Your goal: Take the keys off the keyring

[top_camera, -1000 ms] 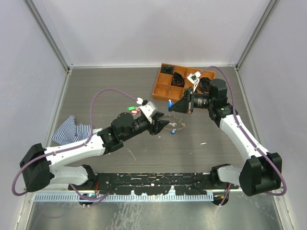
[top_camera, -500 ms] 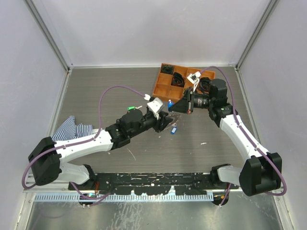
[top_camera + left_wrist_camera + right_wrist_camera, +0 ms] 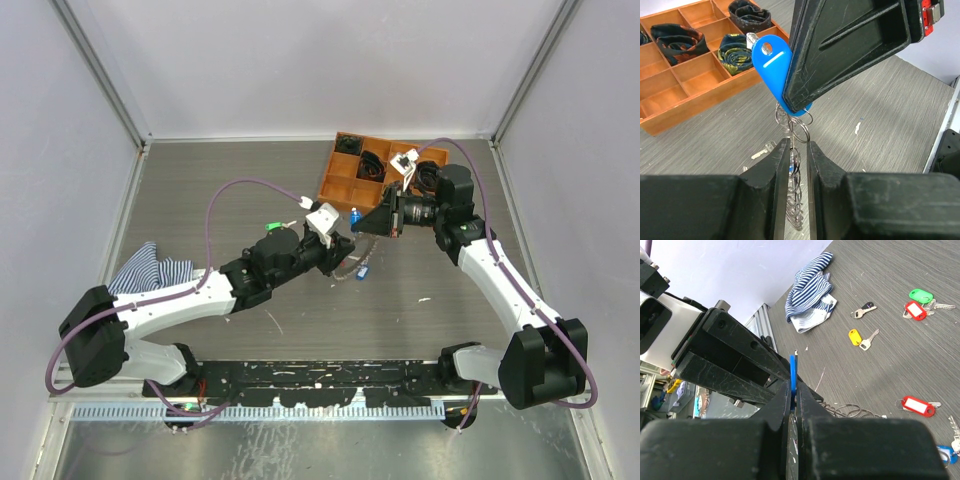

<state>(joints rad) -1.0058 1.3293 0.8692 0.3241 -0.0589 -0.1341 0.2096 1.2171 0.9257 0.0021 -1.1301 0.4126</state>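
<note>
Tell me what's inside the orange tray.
Dark coiled bundles sit in several compartments of the tray; others look bare. One end is covered by the right arm from above.

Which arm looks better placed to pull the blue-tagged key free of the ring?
The right. The right gripper is shut on the blue tag and could pull it away; the left gripper sits close around the keyring, better placed to steady it.
</note>
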